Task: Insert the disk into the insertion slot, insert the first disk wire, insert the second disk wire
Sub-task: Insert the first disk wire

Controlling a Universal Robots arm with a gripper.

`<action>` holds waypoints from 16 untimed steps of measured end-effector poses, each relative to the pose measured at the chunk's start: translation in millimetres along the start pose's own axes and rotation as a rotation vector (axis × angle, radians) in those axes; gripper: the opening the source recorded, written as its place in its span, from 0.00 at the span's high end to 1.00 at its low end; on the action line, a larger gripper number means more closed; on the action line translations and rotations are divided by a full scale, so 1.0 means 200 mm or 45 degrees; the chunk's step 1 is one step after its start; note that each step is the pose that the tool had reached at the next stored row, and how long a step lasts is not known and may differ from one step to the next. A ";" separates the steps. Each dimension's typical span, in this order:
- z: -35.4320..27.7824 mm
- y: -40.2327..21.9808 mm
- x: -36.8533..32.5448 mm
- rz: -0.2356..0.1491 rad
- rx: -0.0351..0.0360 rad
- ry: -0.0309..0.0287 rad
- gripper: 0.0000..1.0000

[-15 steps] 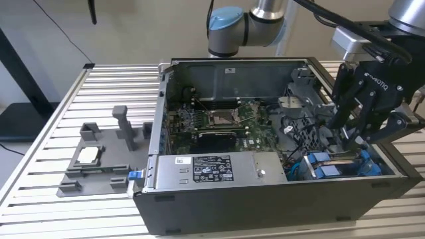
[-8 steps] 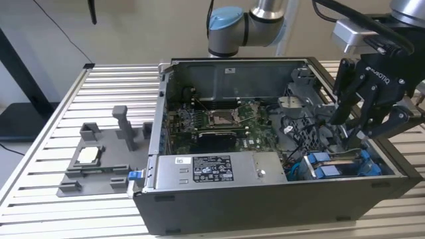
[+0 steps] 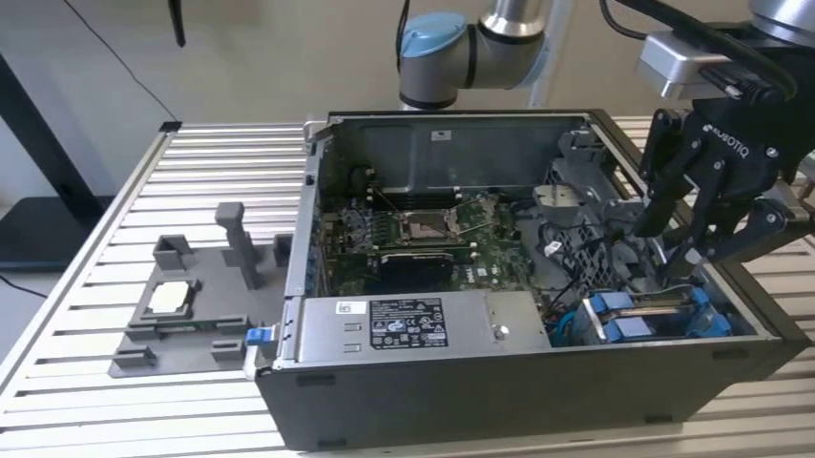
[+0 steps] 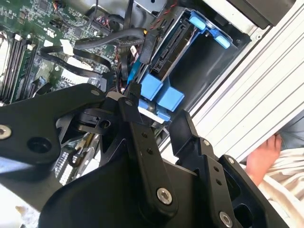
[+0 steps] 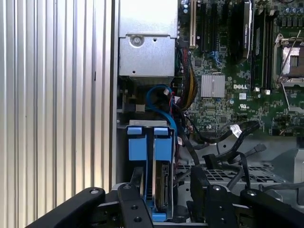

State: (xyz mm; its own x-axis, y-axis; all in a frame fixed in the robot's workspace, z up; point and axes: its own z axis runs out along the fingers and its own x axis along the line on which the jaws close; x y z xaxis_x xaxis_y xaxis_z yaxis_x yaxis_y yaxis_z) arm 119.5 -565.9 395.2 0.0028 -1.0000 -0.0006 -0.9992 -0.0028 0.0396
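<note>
PC case point(image 3: 510, 405) open on top, black cables point(image 5: 213, 139) crowding beside the insertion slot point(image 3: 656, 313), power-supply box point(image 3: 395, 324) along the case wall

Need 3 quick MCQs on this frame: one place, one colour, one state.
1. The gripper is: A) over the table fixture B) over the drive cage C) over the power supply.
2. The cage fittings are: A) red B) yellow C) blue.
3. The disk is: A) in the drive cage B) on the table C) held in the air.
B: the exterior view shows it above the cage. C: blue tabs in both wrist views. A: it stands edge-on inside the cage in the first wrist view.
</note>
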 end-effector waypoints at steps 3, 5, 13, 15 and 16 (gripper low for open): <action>0.000 0.004 0.000 -0.001 0.0483 0.0005 0.47; 0.000 0.008 0.000 -0.002 0.0928 0.0002 0.47; 0.005 0.013 -0.024 -0.007 0.2071 -0.0027 0.47; 0.015 0.013 -0.051 -0.008 0.2161 0.0005 0.47; 0.018 0.013 -0.069 -0.009 0.2186 0.0050 0.47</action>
State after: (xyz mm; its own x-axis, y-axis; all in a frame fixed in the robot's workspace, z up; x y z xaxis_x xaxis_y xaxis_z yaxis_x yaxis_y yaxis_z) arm 116.8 -552.1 391.6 0.0097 -0.9999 0.0037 -0.9913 -0.0101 -0.1316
